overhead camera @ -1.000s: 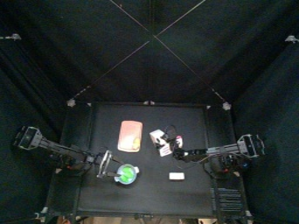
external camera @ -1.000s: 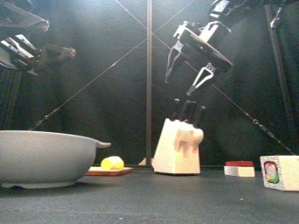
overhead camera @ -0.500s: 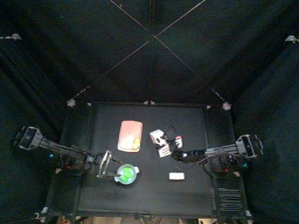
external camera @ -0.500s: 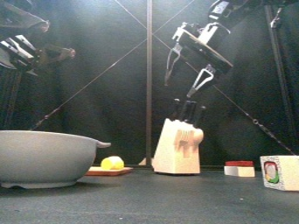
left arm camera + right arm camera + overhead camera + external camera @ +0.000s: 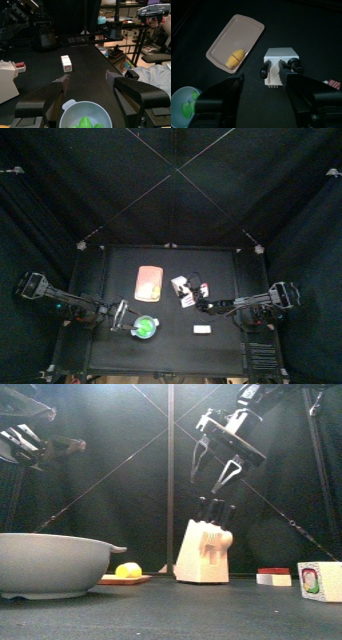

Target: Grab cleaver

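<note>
A pale wooden knife block (image 5: 203, 552) stands mid-table with several black handles (image 5: 211, 509) sticking up; I cannot tell which one is the cleaver. It also shows in the top view (image 5: 185, 289) and the right wrist view (image 5: 278, 70). My right gripper (image 5: 210, 482) hangs open above the block, apart from the handles, and the right wrist view (image 5: 266, 82) looks down on them between the jaws. My left gripper (image 5: 92, 85) is open and empty above the grey bowl (image 5: 83, 115), on the table's left side (image 5: 118, 315).
A pink cutting board (image 5: 238, 40) with something yellow (image 5: 236, 57) lies beside the block. The grey bowl (image 5: 47, 562) holds something green. A white cube (image 5: 318, 580) and a small red-and-white block (image 5: 274, 576) stand on the table's right side.
My right gripper has shifted slightly above the knife block, still open. The left arm has not visibly moved.
</note>
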Robot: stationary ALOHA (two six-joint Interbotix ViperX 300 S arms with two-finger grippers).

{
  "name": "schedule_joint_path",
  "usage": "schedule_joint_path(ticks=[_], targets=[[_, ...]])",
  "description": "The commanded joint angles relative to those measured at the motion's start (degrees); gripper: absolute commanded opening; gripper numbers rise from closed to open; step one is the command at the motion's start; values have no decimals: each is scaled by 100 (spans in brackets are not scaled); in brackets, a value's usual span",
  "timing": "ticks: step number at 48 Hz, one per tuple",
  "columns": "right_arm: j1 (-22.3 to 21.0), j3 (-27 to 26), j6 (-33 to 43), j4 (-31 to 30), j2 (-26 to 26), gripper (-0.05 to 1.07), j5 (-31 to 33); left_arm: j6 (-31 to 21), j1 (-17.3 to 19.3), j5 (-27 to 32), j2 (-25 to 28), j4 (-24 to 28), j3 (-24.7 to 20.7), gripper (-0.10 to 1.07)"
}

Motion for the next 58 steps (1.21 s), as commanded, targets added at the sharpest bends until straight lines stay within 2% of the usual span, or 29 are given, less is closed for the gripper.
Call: schedule_joint_path(ticks=[1,22,43,58], targets=[[9,-149,0,44,-18,71,-35,0,9,-26,0,-9,-62,95],[-44,-176,0,62,185,70,-26,0,9,-26,-9,-9,-44,95],[-352,-281,0,97,422,69,-44,9,9,-26,-9,-9,-35,95],[-413,-281,0,176,501,68,-26,9,9,-26,0,-9,-35,95]])
